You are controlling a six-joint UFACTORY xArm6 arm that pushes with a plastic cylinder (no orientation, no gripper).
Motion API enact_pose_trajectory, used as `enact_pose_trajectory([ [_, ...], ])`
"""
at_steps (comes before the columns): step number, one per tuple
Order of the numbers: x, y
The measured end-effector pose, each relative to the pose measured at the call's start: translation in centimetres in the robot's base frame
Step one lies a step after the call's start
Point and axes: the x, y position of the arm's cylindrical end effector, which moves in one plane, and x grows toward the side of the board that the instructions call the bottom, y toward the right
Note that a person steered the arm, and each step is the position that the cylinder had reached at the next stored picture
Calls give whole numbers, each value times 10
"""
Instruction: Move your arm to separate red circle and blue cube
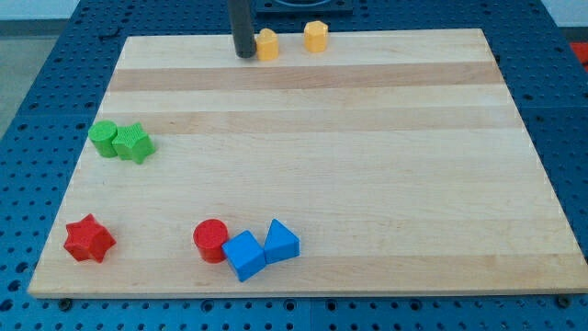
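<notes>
The red circle (210, 240) lies near the view's bottom, left of centre, touching the blue cube (243, 255) on its right. A blue triangular block (280, 242) touches the cube's right side. My tip (244, 54) is at the view's top edge of the board, far from these blocks, right beside a yellow block (267, 44) on its right.
A second yellow block (316, 36) sits at the top, right of the first. A green circle (104, 137) and a green star (134, 143) touch at the left. A red star (89, 239) lies at the bottom left. The wooden board (367, 165) rests on a blue perforated table.
</notes>
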Motion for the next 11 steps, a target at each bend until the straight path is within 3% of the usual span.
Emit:
enact_pose_trajectory([
  [2,-14,28],
  [3,9,16],
  [5,79,64],
  [9,92,71],
  [11,164,80],
])
